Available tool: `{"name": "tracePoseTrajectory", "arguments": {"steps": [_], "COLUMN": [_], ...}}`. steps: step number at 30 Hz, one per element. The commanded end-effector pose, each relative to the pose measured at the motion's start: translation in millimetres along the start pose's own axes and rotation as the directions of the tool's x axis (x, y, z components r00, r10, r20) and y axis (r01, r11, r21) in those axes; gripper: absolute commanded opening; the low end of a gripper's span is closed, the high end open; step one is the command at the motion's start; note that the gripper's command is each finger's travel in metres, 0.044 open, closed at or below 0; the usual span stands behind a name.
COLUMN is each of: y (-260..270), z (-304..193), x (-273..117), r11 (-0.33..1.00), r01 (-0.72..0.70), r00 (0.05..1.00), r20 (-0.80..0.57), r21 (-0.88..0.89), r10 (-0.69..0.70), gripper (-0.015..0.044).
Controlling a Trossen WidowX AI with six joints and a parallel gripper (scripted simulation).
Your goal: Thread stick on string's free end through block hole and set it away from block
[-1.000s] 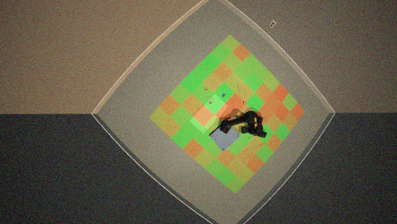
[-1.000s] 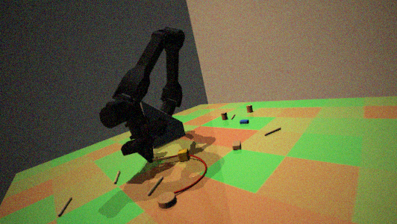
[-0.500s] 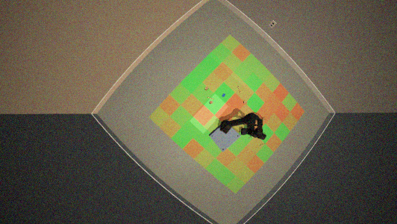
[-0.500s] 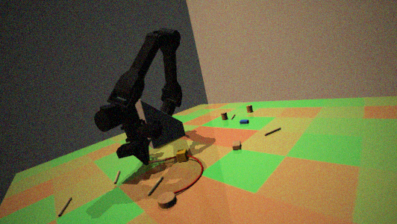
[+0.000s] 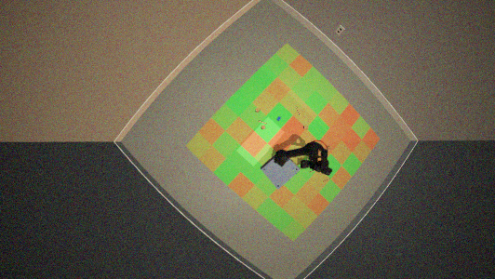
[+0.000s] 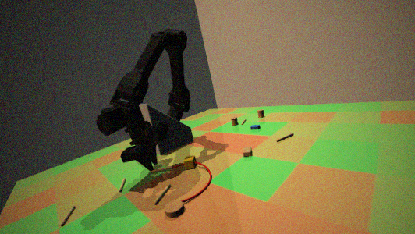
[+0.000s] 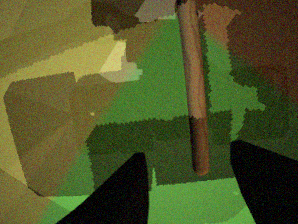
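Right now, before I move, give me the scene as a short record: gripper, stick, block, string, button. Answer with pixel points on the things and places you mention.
Gripper: partly open, nose down [image 6: 152, 169] [image 7: 189, 149]
Stick: between the fingers, visible gap on each side [image 7: 192, 75]
Block: yellow, on the table [image 6: 189, 162]
String: red, curving from the block's far side from the gripper to the button [image 6: 211, 177]
Button: round, flat on the table, near a loose stick [image 6: 162, 195]
Stick fully clear of block: cannot tell
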State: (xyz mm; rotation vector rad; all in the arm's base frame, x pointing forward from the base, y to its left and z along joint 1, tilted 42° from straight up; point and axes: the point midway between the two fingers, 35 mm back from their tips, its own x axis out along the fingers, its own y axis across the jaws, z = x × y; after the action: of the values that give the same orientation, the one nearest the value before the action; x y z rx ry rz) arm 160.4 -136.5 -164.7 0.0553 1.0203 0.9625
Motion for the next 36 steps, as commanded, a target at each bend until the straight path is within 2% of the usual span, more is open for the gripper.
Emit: {"name": "tracePoseTrajectory", "arguments": {"steps": [1,3,9,15,18,20,36], "y": [-2.4,-0.3,-0.3,-3.0,-2.3,-1.4,-2.0], "z": [3.5,4.4,4.4,4.3,6.0,6.8,6.9], "x": [-55.5,-66.1,-66.1,-61.5,-81.5,-90.9,-87.4], "r11": [1.0,1.0,1.0,1.0,1.0,1.0,1.0], "r01": [0.021,0.019,0.019,0.03,0.027,0.025,0.028], "r00": [1.0,1.0,1.0,1.0,1.0,1.0,1.0], "r20": [-0.008,-0.008,-0.008,-0.006,-0.006,-0.006,-0.003], "r21": [-0.007,-0.006,-0.006,-0.004,-0.003,-0.003,0.002], "r10": [-0.021,-0.019,-0.019,-0.03,-0.027,-0.025,-0.028], "gripper": [0.021,0.021,0.021,0.0367,0.044,0.044,0.044]}}
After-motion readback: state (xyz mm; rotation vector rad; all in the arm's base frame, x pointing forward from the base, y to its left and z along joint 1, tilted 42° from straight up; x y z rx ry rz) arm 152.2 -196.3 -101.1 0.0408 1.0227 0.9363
